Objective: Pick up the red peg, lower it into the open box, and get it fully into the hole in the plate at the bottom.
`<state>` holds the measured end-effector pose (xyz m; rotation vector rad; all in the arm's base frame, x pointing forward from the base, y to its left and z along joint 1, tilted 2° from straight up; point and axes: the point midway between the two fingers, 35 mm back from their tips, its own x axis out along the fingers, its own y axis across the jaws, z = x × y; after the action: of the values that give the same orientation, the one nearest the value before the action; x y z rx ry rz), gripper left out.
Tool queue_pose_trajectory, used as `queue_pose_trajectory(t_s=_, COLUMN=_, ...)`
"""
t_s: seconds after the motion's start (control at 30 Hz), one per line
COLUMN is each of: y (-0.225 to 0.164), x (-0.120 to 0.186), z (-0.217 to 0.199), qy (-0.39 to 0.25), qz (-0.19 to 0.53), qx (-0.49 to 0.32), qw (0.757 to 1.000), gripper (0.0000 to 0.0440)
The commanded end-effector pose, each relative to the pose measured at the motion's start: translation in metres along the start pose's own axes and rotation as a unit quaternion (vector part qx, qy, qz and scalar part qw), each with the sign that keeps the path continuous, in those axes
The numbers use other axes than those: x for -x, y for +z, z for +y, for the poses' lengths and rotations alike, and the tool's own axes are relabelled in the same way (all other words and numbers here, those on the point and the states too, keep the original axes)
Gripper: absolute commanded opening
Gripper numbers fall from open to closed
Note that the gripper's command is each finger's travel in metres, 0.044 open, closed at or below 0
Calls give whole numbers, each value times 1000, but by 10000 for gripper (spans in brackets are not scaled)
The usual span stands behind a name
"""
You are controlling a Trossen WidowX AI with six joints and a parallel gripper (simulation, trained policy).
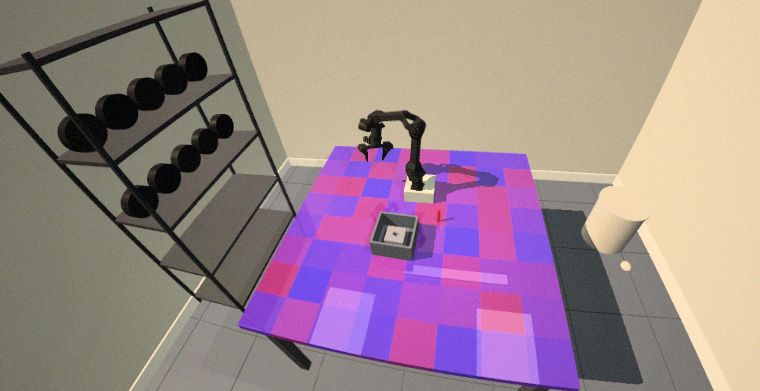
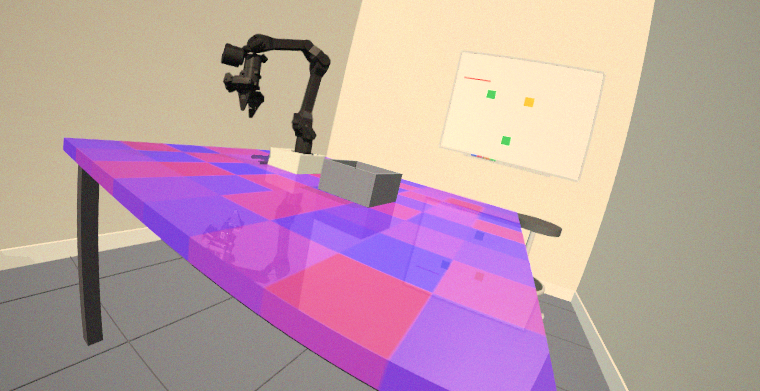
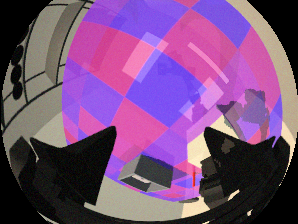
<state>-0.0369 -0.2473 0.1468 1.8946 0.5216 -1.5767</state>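
Observation:
The red peg (image 1: 438,216) (image 3: 194,179) stands upright on the table, to the right of the box in the top view; it cannot be seen in the exterior view. The grey open box (image 1: 392,250) (image 2: 345,182) (image 3: 156,167) sits on the table. A pale plate (image 1: 389,239) with a small dark hole lies at its bottom. My gripper (image 1: 375,158) (image 2: 247,112) (image 3: 162,131) is wide open and empty, fingers pointing down. It hangs high above the table, well away from the peg and the box, on the far left side of the arm's base in the top view.
The arm's white base block (image 1: 420,195) (image 2: 297,160) stands on the checkered table (image 1: 457,335) (image 2: 345,303), behind the box and peg in the top view. A dark shelf rack (image 1: 175,218) with round black weights stands beyond the table's left edge. A whiteboard (image 2: 553,122) hangs on the wall.

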Motion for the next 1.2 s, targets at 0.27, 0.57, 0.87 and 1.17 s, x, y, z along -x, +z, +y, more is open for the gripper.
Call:
queue_pose_trajectory(t_s=0.27, y=-68, x=-23, z=46, qy=-62, qz=0, qx=151, qw=987, gripper=440)
queue_pose_trajectory(t_s=0.57, y=-129, x=-34, z=64, qy=-94, qz=-4, qx=264, qw=960, gripper=440)
queue_pose_trajectory(t_s=0.87, y=-190, x=-41, z=64, qy=-118, qz=-8, qx=372, qw=921, gripper=440)
queue_pose_trajectory(t_s=1.17, y=-248, x=-44, z=48, qy=-134, qz=-10, qx=469, qw=873, gripper=440)
